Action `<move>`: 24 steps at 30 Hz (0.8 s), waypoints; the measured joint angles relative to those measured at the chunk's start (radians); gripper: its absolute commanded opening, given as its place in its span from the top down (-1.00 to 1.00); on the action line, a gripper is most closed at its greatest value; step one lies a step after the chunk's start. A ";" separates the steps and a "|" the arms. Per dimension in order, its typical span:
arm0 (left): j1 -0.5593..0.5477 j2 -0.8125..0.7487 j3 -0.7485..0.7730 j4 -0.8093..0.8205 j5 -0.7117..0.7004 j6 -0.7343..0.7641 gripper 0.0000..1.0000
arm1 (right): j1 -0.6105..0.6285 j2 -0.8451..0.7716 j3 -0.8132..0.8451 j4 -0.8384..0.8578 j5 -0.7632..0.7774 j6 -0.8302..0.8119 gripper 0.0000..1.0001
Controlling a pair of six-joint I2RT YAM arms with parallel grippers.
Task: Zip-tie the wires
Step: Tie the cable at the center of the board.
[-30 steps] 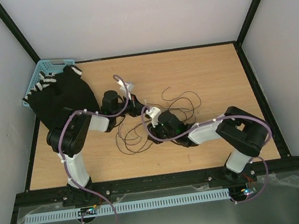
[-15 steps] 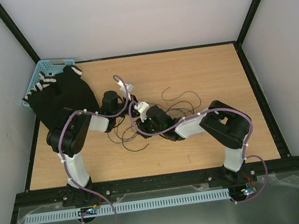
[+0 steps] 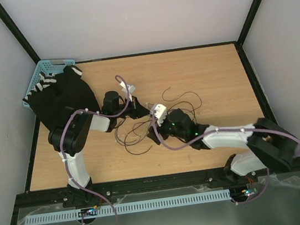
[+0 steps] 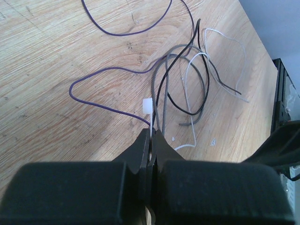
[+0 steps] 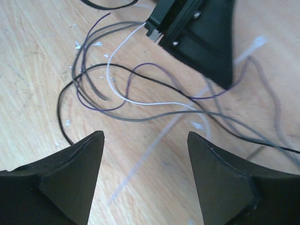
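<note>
The wires (image 3: pixel 185 101) lie in a loose tangle of thin purple, grey, black and white strands (image 4: pixel 185 79) on the wooden table (image 3: pixel 211 70). My left gripper (image 4: pixel 153 133) is shut on the zip tie, whose white head (image 4: pixel 147 107) sticks out just past the fingertips among the wires. From above, the left gripper (image 3: pixel 137 110) sits at the tangle's left side. My right gripper (image 5: pixel 145 136) stands open a little above the table, facing the left gripper (image 5: pixel 197 33). A blurred white strip of the zip tie (image 5: pixel 150 150) runs between its fingers, untouched. The right gripper (image 3: pixel 152 129) is just near-right of the left one.
A black cloth with white stripes (image 3: pixel 61 94) covers the table's far left corner, partly over a blue basket (image 3: pixel 43 68). Black frame posts and white walls bound the table. Small white flecks (image 5: pixel 77 44) dot the wood near the wires (image 5: pixel 140 101).
The right gripper's jaws have spread apart and let the zip tie's tail go. The right arm has drawn back and its elbow has swung toward the near right. The left arm has stayed put.
</note>
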 measured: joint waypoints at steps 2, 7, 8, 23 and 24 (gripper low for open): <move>0.000 0.006 0.007 -0.004 0.009 -0.003 1.00 | 0.000 -0.093 -0.067 0.041 0.034 -0.053 -0.79; 0.000 0.019 0.022 -0.011 0.035 -0.015 1.00 | 0.000 -0.161 -0.180 0.171 0.094 -0.252 -0.90; 0.000 0.019 0.024 -0.013 0.039 -0.017 1.00 | 0.000 -0.157 -0.203 0.204 0.103 -0.306 -0.92; 0.000 0.034 0.059 -0.052 0.098 -0.022 1.00 | 0.000 0.118 -0.284 0.563 0.153 -0.914 -1.00; 0.000 0.037 0.063 -0.055 0.103 -0.022 1.00 | 0.000 0.133 -0.282 0.574 0.154 -0.940 -1.00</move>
